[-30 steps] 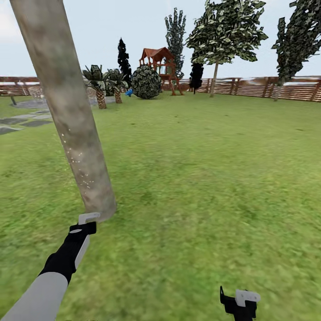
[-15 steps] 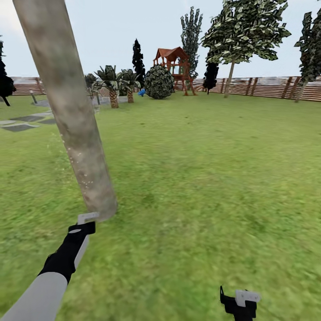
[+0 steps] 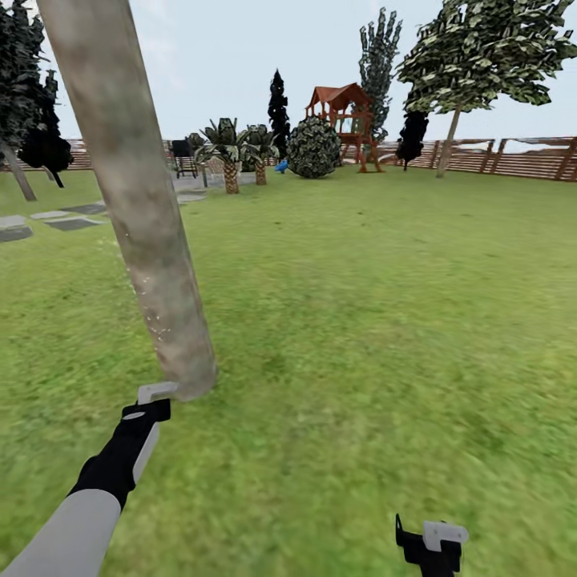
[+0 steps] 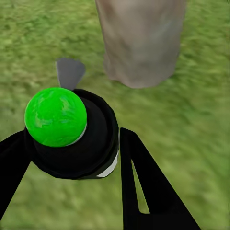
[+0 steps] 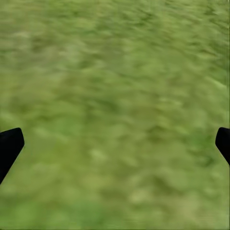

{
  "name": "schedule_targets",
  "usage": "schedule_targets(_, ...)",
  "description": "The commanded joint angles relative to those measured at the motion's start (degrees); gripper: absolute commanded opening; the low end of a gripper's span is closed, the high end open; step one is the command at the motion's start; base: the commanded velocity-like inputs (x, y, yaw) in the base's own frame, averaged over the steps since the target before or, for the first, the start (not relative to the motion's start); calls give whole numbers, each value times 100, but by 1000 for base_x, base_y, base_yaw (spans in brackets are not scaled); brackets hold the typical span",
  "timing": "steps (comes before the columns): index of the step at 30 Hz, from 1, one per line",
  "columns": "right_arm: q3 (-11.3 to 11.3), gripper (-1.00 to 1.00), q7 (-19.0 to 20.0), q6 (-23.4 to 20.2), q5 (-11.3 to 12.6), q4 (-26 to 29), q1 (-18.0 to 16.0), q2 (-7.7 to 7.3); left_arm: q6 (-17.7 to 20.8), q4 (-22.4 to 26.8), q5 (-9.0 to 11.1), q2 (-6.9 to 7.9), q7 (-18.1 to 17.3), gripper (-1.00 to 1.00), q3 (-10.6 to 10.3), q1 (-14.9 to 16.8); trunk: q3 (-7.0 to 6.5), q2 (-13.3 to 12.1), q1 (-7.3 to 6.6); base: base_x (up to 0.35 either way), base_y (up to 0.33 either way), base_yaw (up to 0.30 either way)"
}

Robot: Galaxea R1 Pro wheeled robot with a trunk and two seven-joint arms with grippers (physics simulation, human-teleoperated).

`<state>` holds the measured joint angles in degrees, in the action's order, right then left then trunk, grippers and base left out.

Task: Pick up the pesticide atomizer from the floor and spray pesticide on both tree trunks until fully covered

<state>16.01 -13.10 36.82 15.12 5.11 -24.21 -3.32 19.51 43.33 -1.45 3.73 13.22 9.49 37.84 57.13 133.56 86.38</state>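
Observation:
A thick pale grey-beige tree trunk [image 3: 136,200] leans up from the lawn at the left of the head view, with small white specks on its lower part. My left gripper [image 3: 145,410] is low beside the trunk's base, shut on the pesticide atomizer [image 4: 72,129], a black body with a bright green ball on top. Its grey nozzle [image 4: 70,72] points toward the trunk base [image 4: 141,38]. A second leafy tree with a pale trunk [image 3: 447,143] stands far off by the fence. My right gripper [image 3: 433,541] hangs open over grass, its fingertips [image 5: 9,146] wide apart.
Grass lawn stretches ahead and right. Far back stand short palms [image 3: 231,160], a round bush [image 3: 314,148], a red-roofed play tower [image 3: 344,120], a dark conifer [image 3: 278,112] and a brown slat fence [image 3: 513,159]. Grey stepping stones [image 3: 72,223] lie at the left.
The whole view has shifted right, so the camera has turned left; more trees and stones show at the left. Both arms keep their place in the picture.

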Motion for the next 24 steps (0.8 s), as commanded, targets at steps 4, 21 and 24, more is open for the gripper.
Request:
schedule_targets(4, -1, 100, 0, -1, 0, 2, -1, -1, 0, 0, -4, -4, -3, -100, 0, 1, 0, 0, 0, 263, -173, 234)
schedule_targets(21, -1, 100, 0, -4, 0, -1, -2, -1, 0, 0, -7, -12, 5, -100, 0, 0, 0, 0, 0, 208, -207, 115)
schedule_targets(24, -1, 100, 0, -3, 0, -1, 0, 1, 4, 0, -4, -22, 5, -100, 0, 0, 0, 0, 0, 89, -267, 273)
